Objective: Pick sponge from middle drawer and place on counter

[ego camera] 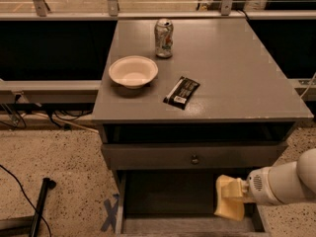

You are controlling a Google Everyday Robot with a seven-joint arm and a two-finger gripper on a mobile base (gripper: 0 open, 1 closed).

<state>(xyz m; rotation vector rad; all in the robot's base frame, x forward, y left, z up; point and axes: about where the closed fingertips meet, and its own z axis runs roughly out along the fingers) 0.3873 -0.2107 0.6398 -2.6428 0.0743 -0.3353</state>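
The pale yellow sponge [228, 206] hangs bent over the right side of the open middle drawer [168, 195], just above its floor. My gripper [238, 191] reaches in from the right on a white arm and is shut on the sponge's upper right edge. The grey counter [232, 68] lies above, behind the drawer. The fingers are mostly hidden by the sponge and the wrist.
On the counter stand a white bowl [133, 71], a drink can [163, 38] and a black packet [181, 92]. The closed drawer front with a round knob [195, 158] is directly above the open drawer. Blue tape [109, 214] and a black pole [40, 206] lie on the floor at left.
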